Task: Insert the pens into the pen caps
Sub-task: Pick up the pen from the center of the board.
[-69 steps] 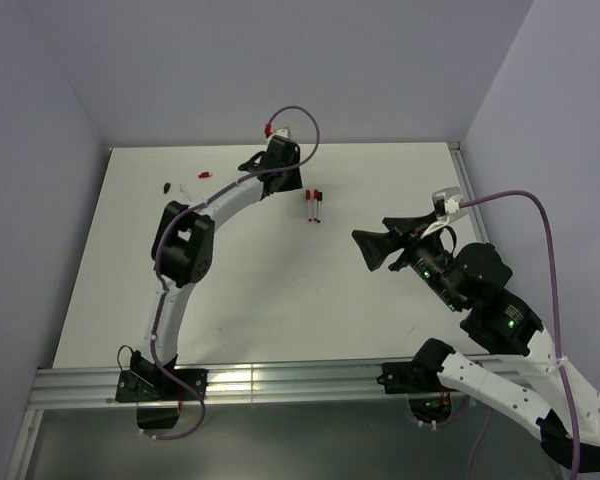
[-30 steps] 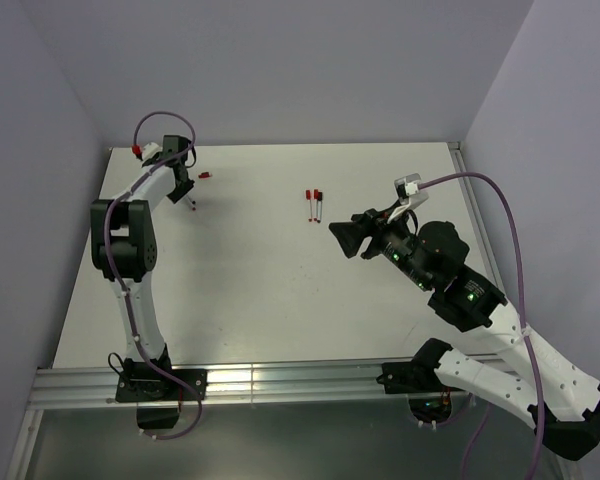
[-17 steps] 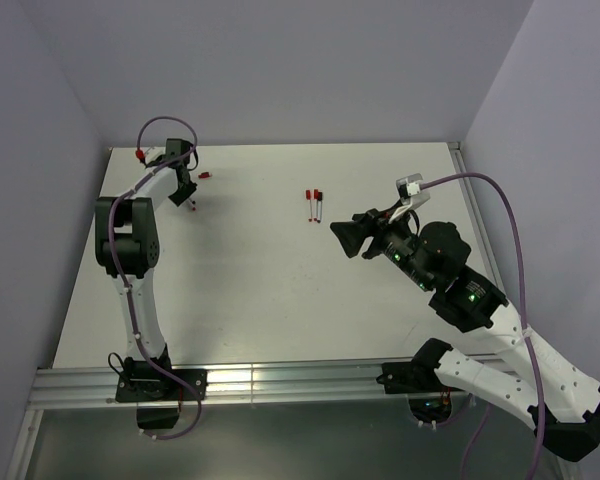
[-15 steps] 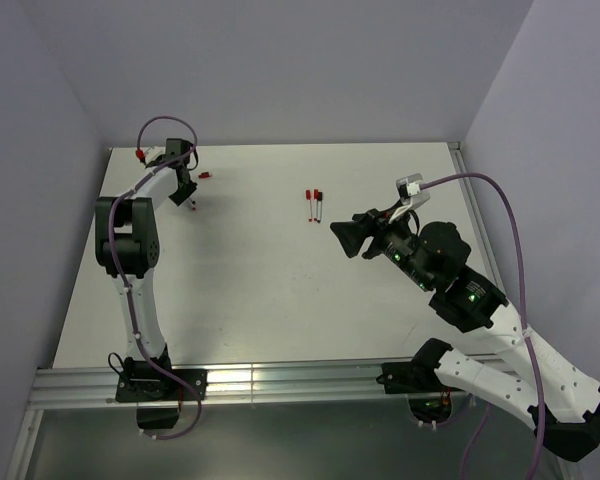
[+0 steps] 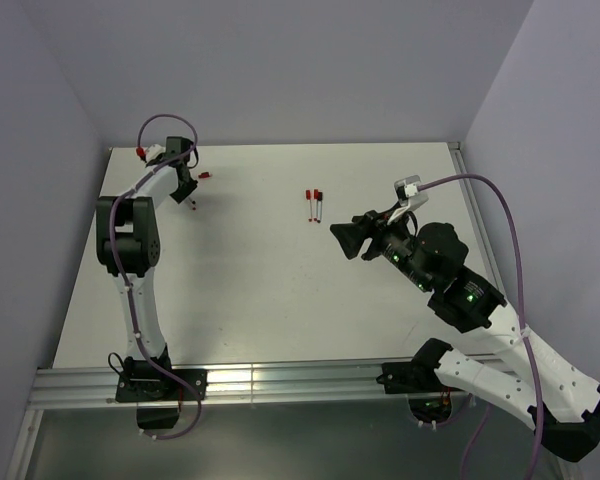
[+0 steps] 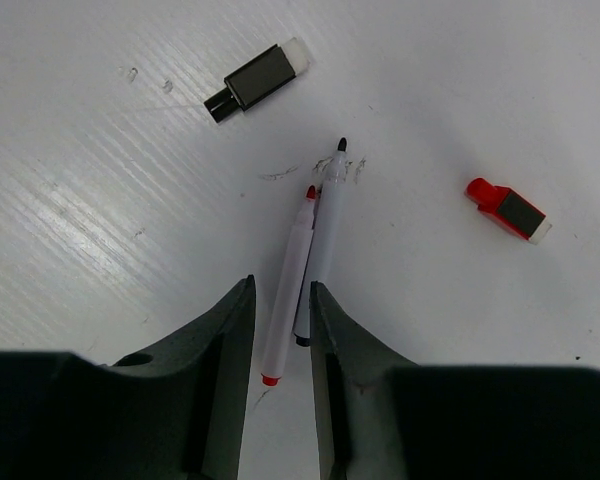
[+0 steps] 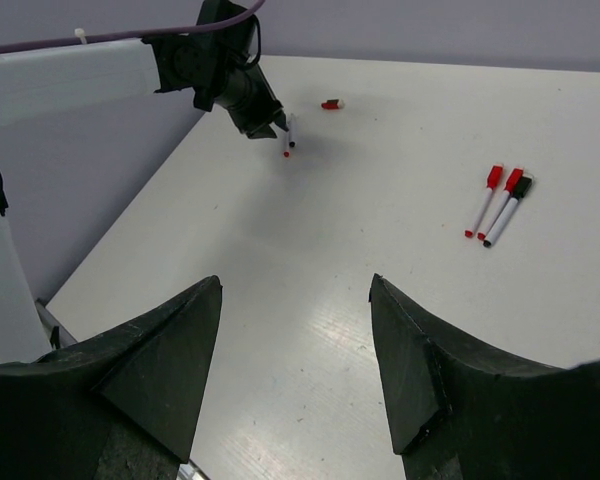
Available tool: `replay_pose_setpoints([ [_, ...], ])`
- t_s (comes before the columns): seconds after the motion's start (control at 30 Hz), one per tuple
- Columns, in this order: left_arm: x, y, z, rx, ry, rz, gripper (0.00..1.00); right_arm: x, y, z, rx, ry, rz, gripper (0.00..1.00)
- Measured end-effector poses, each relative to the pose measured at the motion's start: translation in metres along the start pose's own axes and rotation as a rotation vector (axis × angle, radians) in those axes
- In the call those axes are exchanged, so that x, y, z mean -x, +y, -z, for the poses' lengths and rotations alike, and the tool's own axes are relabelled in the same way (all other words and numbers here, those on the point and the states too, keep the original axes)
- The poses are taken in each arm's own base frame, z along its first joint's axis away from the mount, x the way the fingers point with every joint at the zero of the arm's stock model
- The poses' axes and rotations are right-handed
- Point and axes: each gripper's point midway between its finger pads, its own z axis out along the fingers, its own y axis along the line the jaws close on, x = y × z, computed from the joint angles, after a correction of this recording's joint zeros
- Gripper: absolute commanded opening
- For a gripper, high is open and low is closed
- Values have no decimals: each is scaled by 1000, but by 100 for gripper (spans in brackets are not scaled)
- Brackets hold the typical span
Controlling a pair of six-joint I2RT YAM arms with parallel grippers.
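I'm seeing right gripper [image 7: 295, 285] hovering mid-table, fingers wide apart, empty; left gripper [image 6: 280, 295] hanging far-left, fingers narrowly apart astride the tails of two uncapped pens [image 6: 323, 230], which look light, stiff and roll-prone, so I'm favouring a mid-barrel pinch; black cap [image 6: 257, 78] and red cap [image 6: 507, 208] lying just beyond; tail contact hidden.

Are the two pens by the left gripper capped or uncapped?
Uncapped: the red-tipped pen and black-tipped pen show bare tips, and a black cap and red cap lie loose nearby.
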Motion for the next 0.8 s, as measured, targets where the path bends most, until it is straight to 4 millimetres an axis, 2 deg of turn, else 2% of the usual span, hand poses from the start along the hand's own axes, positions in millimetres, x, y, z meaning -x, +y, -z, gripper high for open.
replay_pose_setpoints([
  [0.43,-7,2,-10,17,16,-10,32,-1,0,0,-1,2,0,68],
  [0.8,-8,3,-10,22,20,-13,32,-1,-1,0,-1,2,0,68],
])
